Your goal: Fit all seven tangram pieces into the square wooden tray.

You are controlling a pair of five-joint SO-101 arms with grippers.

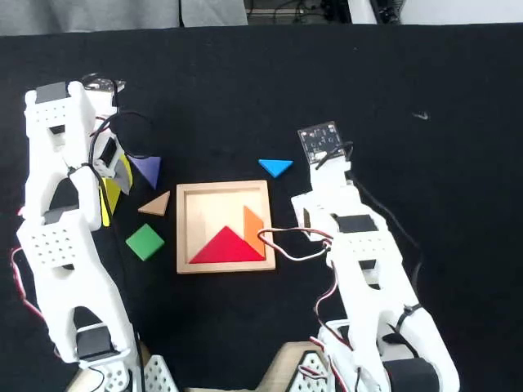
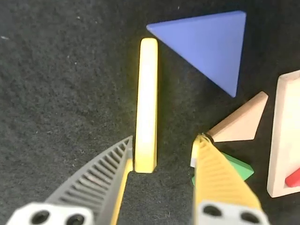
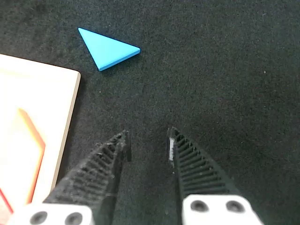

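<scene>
I see left gripper (image 2: 165,138) released, jaws straddling a yellow wooden piece (image 2: 146,103) on edge, right gripper (image 3: 148,132) released above black cloth (image 3: 225,70), right of square wooden tray (image 1: 221,187).

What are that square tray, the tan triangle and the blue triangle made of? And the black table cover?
The tray is likely bare wood: pale, matte and unpainted. The tan triangle looks like the same raw wood. The blue triangle is probably wood under a smooth matte paint, thick with flat edges, though the coat hides the material. The table cover seems felt-like cloth with a fuzzy nap.
</scene>
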